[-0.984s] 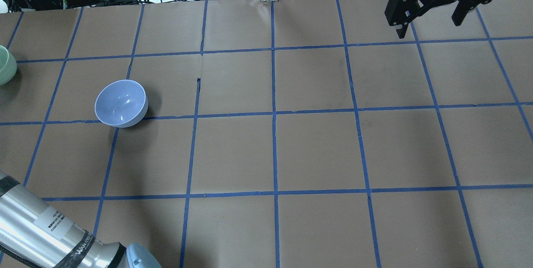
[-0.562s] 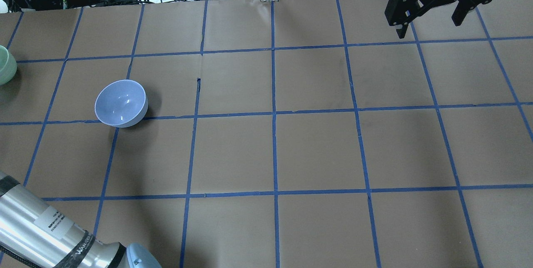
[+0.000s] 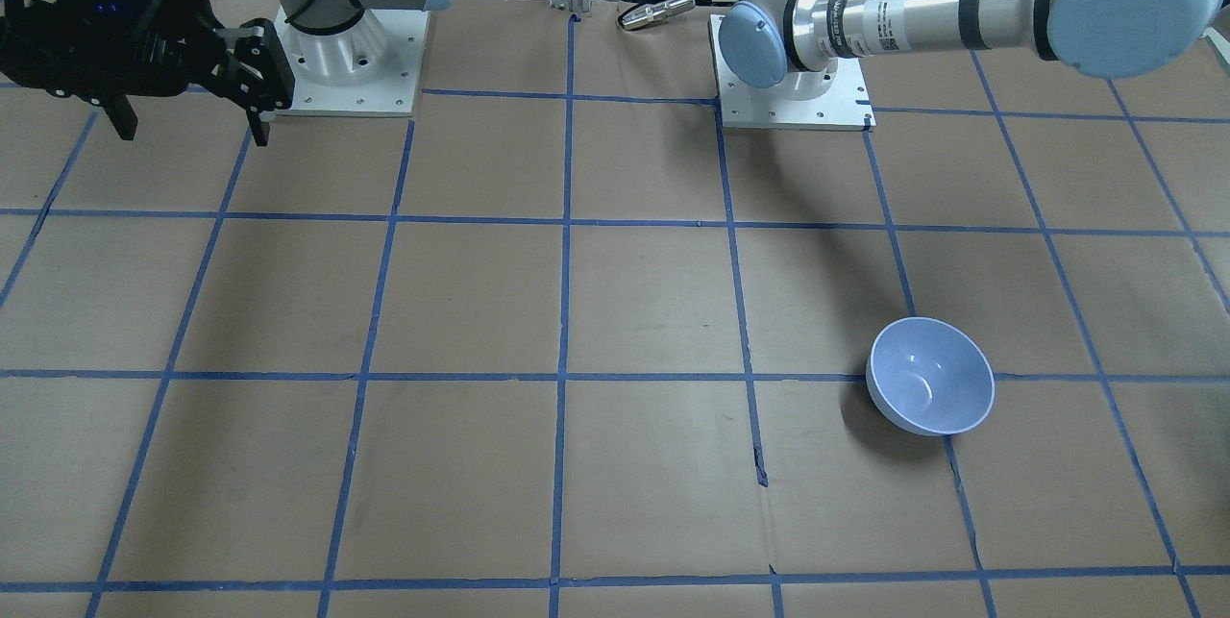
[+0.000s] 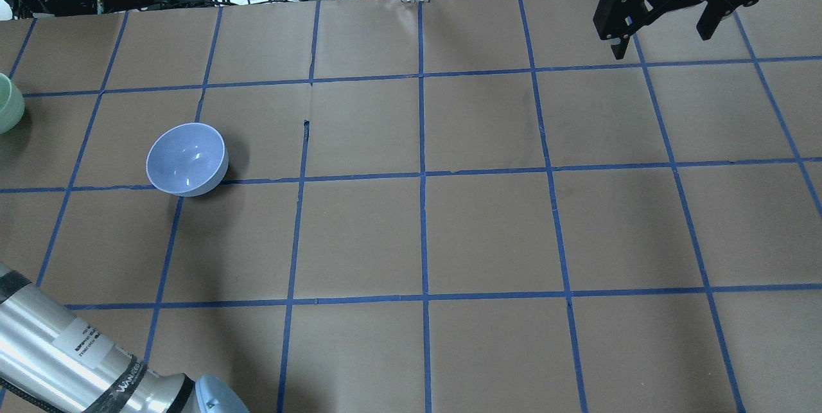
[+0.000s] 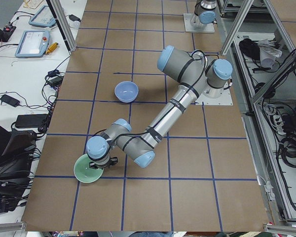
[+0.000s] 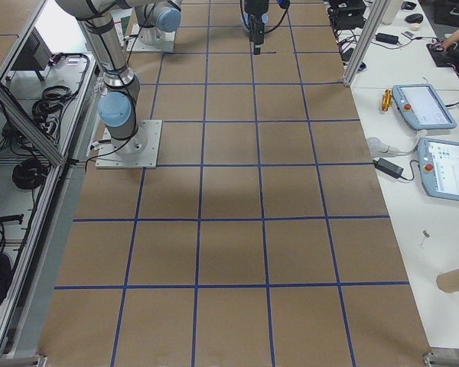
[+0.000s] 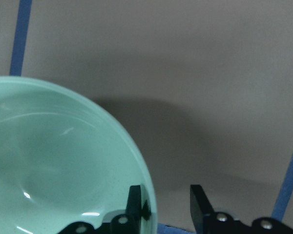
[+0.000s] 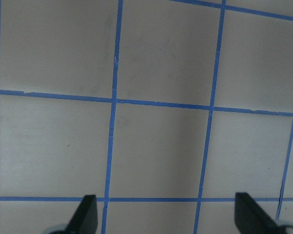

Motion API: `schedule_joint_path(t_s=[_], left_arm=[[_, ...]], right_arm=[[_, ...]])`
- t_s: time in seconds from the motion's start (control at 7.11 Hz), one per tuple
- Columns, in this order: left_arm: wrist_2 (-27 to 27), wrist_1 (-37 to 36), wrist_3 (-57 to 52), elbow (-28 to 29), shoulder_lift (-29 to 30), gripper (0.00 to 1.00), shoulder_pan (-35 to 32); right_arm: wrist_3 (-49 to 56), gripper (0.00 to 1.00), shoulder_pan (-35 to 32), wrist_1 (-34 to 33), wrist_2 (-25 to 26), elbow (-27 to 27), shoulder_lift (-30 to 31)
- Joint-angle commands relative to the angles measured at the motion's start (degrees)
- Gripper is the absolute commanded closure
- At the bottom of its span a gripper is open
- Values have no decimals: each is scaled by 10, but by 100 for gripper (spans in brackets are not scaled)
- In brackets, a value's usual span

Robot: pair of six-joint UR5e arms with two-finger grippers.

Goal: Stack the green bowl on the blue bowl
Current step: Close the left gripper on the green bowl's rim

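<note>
Two bowls are in view, both empty, on a table (image 4: 488, 233) covered in brown paper with a grid of blue tape. The blue bowl (image 4: 187, 159) sits upright in the left half of the table, its lower edge over a tape line, with nothing inside but glossy highlights. The green bowl (image 5: 89, 172) lies well apart from it, farther toward the table's left end. In the overhead view only a sliver of it shows at the left edge. Whether it rests flat on the paper cannot be told.

The left gripper (image 7: 166, 192) is at the green bowl's rim. The wrist view shows one finger (image 7: 135, 207) inside the bowl against the wall and the other outside. Bare table shows between that outer finger and the rim, so the jaws straddle the rim without clamping it. Apart from that finger, the bowl's mint interior holds nothing. In the side view from the left, the arm's wrist hangs right over the bowl.

The right gripper (image 4: 661, 40) hovers above the far right corner of the table, well away from both bowls. Its fingers (image 8: 85, 217) are spread wide and hold nothing, with only the taped grid beneath them.
</note>
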State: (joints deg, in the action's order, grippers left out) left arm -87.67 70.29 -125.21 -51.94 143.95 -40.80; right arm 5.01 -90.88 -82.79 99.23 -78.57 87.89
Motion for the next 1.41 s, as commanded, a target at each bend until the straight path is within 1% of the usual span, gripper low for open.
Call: schedule_joint_path(t_s=[0.0, 1.27], left_arm=[[0, -2, -1, 0, -1, 100, -1], [0, -2, -9, 0, -3, 100, -3]], right_arm=[[0, 0, 0, 0, 0, 0, 0], [0, 0, 0, 0, 0, 0, 0]])
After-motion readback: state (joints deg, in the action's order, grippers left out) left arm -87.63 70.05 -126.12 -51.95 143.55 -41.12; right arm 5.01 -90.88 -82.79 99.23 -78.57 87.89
